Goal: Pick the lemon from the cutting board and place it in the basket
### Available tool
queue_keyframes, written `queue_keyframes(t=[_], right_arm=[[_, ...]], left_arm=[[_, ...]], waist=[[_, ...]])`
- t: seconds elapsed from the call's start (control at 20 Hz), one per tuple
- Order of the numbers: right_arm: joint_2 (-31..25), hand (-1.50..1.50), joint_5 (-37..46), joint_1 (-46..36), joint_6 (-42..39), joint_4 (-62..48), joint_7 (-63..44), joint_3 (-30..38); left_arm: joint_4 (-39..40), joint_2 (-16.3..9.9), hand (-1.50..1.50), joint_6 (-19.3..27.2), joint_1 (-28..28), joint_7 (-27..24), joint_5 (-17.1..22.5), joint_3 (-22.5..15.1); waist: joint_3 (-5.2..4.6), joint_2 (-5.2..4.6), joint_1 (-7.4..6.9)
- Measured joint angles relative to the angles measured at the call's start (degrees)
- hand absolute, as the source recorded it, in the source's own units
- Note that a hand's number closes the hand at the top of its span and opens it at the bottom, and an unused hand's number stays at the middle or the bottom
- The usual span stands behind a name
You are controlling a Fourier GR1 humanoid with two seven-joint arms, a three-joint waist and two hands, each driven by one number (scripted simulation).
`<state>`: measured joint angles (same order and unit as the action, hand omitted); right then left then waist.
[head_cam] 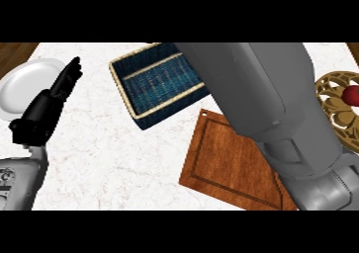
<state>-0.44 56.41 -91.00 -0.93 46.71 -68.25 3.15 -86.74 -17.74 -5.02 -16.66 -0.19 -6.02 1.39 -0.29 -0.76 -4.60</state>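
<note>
Marble counter (116, 163), white veined. Left hand (54, 96) over round white plate (21, 84), fingers straight. Right forearm (269, 99), smooth grey, covers woven blue basket (156, 81) and wooden board (233, 163); right hand hidden. Lemon unseen. Red fruit (355, 94) in lattice bowl (335, 113).

A cutting board (233, 168) lies on the tabletop (123, 163) at the lower middle, tilted, one corner pointing away from the robot. Just behind it, and to its left, lies a basket (158, 81), also tilted. A plate (25, 84) sits at the far left, well apart from both. At the right edge rests a bowl (341, 116) with an apple (355, 95) in it. The right forearm (273, 104) crosses above the board's right side and the basket's right end.
</note>
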Motion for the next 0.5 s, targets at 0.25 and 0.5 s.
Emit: queue_keyframes(t=[0.25, 0.5], right_arm=[[0.0, 1.50, -0.2, -3.8, -1.7, -9.9, -0.4, 0.2], [0.0, -1.50, -2.1, -8.3, -3.8, -17.9, 0.6, 0.9]], left_arm=[[0.7, 0.5, 0.00, 0.2, 0.7, -0.3, -0.3, -0.1], [1.0, 0.4, 0.00, 0.3, 0.9, -0.7, -0.4, 0.3]], waist=[[-0.02, 0.12, 0.45], [0.02, 0.24, 0.89]])
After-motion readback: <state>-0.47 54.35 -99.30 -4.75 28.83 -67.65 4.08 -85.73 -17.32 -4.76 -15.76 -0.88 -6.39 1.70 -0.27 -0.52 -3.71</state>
